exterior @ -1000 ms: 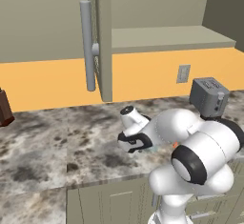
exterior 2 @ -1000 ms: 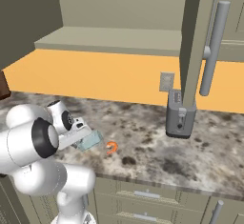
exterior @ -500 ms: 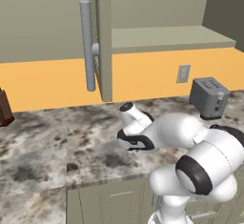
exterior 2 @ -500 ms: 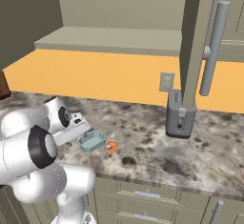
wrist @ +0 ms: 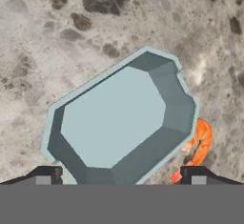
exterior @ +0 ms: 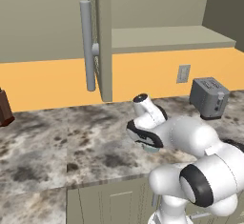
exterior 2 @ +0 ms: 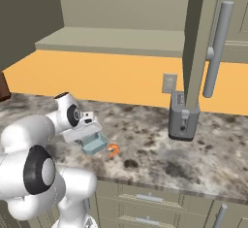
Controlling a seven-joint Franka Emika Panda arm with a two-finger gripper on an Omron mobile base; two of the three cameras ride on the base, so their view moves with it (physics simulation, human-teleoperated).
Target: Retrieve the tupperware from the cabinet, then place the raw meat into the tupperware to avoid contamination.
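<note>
- Tupperware (wrist: pixel 119 123) now sits on the counter (wrist: pixel 57 37), centre of the hand view; a second ago your gripper (wrist: pixel 119 176) was clamped on it, now its jaws stand wide, released.
- Retrieval looks done; meat goes in next.
- Count: one tupperware, one raw meat (wrist: pixel 198 147) touching its lower-right rim, one toaster (exterior 2: pixel 183 117).

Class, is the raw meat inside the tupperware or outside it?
Outside. The raw meat lies on the counter against the tupperware, whose inside is bare.
</note>
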